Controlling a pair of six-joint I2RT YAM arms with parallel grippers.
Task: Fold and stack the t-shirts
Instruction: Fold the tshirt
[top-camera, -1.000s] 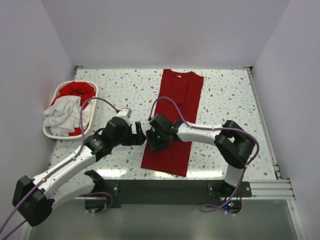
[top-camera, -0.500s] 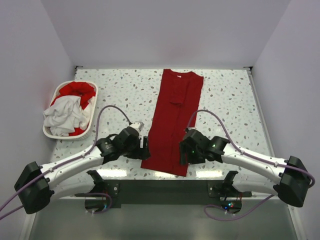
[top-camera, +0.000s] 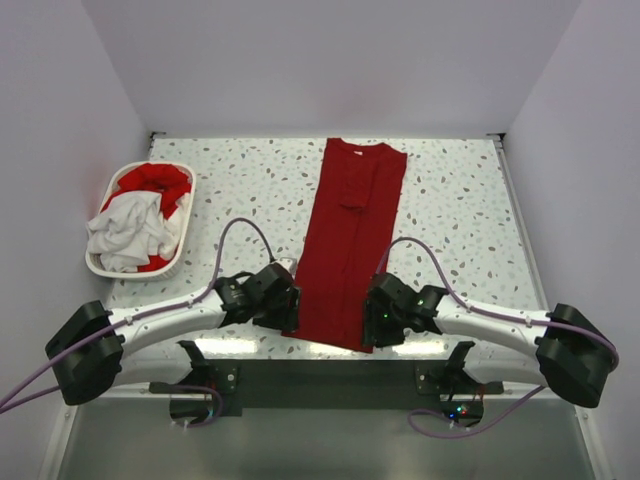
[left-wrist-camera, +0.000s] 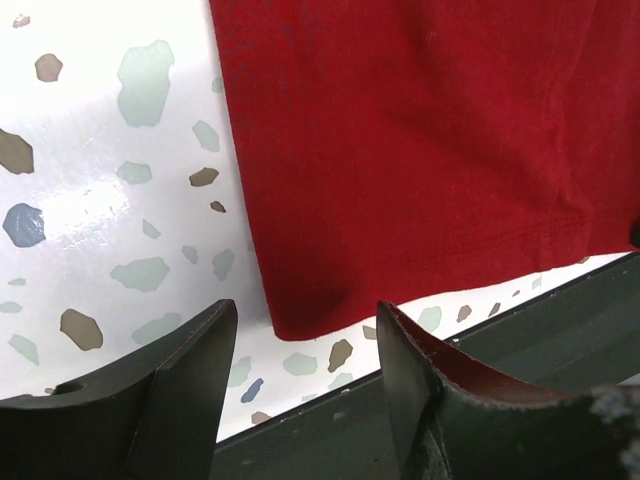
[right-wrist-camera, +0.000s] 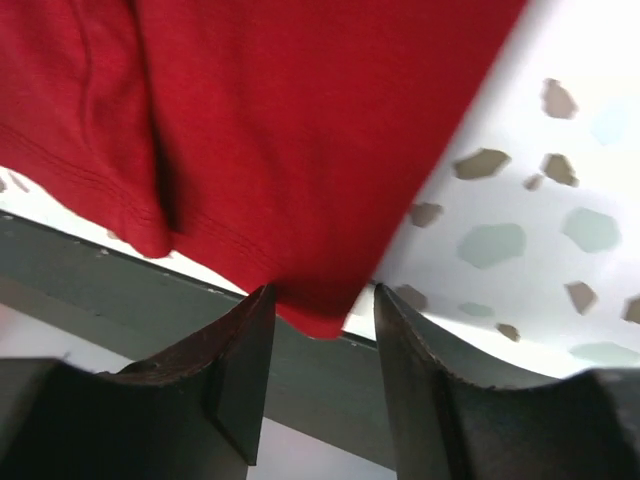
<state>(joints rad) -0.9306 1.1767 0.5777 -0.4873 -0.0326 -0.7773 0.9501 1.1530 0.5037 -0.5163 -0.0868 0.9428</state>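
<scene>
A deep red t-shirt (top-camera: 349, 240) lies folded into a long strip down the middle of the speckled table (top-camera: 450, 200), neck at the far end, hem at the near edge. My left gripper (top-camera: 288, 308) is open, low at the shirt's near left hem corner (left-wrist-camera: 300, 322), with that corner between its fingers. My right gripper (top-camera: 374, 325) is open at the near right hem corner (right-wrist-camera: 320, 315), which lies at the table's near edge between the fingers. More t-shirts, red (top-camera: 155, 182) and white (top-camera: 125, 228), lie bunched in the basket.
A white plastic laundry basket (top-camera: 100, 268) stands at the table's left side. A dark metal rail (top-camera: 330, 375) runs along the near edge under both grippers. White walls close in the back and sides.
Both arms swung down from the middle of the shirt to its near hem: the left gripper to the left corner, the right gripper across the shirt to the right corner. The shirt has not moved.
</scene>
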